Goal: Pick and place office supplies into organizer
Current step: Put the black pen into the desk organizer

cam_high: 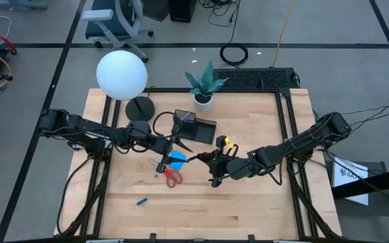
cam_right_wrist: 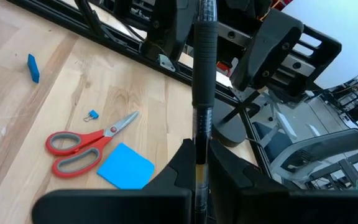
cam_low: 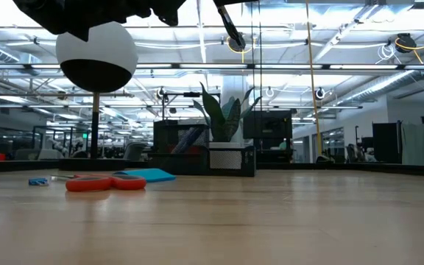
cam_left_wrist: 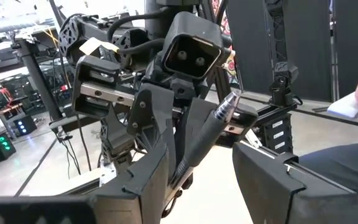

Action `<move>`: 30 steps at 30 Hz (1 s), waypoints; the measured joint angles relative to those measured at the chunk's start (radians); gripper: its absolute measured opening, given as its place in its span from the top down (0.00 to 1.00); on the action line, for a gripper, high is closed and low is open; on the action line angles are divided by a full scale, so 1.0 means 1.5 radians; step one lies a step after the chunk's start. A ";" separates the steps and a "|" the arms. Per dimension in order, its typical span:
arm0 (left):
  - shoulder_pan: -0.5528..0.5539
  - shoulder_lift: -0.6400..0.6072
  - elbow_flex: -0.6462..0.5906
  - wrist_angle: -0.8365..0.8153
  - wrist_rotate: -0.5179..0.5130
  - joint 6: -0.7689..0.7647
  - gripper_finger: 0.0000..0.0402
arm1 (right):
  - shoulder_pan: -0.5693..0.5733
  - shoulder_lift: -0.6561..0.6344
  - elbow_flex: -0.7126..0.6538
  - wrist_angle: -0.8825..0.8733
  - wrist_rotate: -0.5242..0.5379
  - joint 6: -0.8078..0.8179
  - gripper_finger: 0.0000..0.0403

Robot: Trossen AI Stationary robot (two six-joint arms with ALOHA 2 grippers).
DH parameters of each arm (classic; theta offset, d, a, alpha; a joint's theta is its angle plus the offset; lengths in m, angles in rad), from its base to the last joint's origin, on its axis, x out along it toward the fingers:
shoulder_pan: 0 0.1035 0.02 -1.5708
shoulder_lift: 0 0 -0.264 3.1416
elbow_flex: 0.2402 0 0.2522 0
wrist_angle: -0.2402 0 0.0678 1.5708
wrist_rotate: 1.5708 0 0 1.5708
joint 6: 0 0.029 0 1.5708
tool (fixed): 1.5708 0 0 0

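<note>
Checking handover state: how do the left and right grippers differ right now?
The right gripper is shut on the pen; the left gripper is open around the same pen's other end, not clamped. Both face each other above the table, near the scissors.

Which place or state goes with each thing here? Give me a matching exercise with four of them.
Things:
1. scissors
2. note pad
3. pen
4. organizer

Places or states:
A. bright blue square, flat on the table
B. black, standing near the white plant pot
C. red handles, lying on the table
D. clamped in the right hand, off the table

Pairs: 1-C, 2-A, 3-D, 4-B
</note>
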 joint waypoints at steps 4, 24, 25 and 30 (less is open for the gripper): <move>-0.001 0.019 0.000 0.029 0.000 -0.006 0.53 | 0.000 0.000 0.000 0.000 0.000 0.000 0.97; -0.014 0.088 0.078 0.003 -0.003 0.030 0.76 | 0.001 -0.010 -0.038 0.074 0.002 -0.030 0.97; -0.014 0.088 0.078 0.001 -0.005 0.041 0.82 | 0.001 -0.011 -0.038 0.073 0.002 -0.026 0.97; -0.016 0.088 0.078 -0.008 0.001 0.063 0.90 | 0.007 -0.012 -0.038 0.069 0.001 -0.029 0.99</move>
